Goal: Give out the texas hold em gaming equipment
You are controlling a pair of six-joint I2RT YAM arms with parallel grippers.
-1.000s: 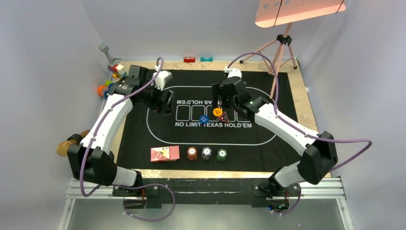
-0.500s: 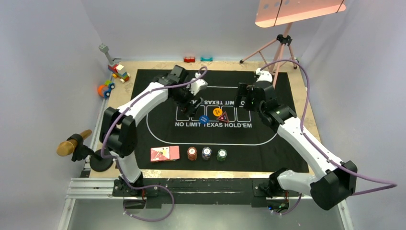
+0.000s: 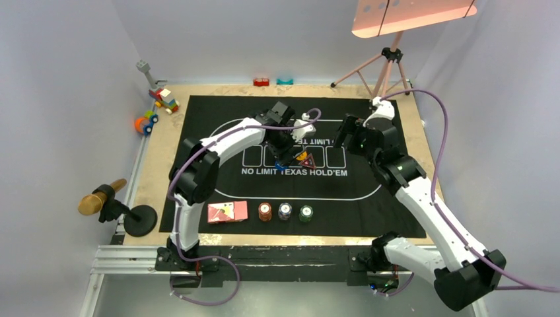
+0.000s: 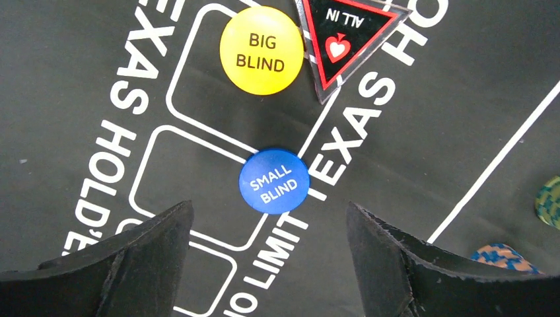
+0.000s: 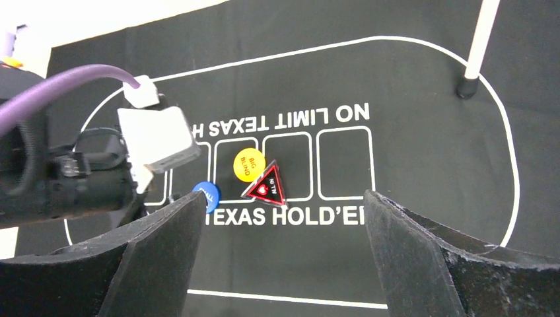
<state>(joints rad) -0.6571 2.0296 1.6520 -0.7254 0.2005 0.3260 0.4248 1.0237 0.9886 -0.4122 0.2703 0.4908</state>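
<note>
Black "NO LIMIT TEXAS HOLD'EM" mat [image 3: 343, 214], blue "SMALL BLIND" disc [image 4: 273, 181] before wide-apart left gripper [image 4: 267, 218], right gripper [image 5: 284, 198] likewise spread.

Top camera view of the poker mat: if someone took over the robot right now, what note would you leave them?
Left gripper: open, poised over the blue SMALL BLIND disc, not gripping it.
Right gripper: open, empty, above the mat, right of centre.
Yellow BIG BLIND disc and ALL IN triangle lie near the blue disc at mat centre. Card pile, red chips, blue-grey chips and green chips sit in a row along the mat's near edge.
Done: nothing looks handed out yet.
Left: everything, probably the blue disc first.
</note>
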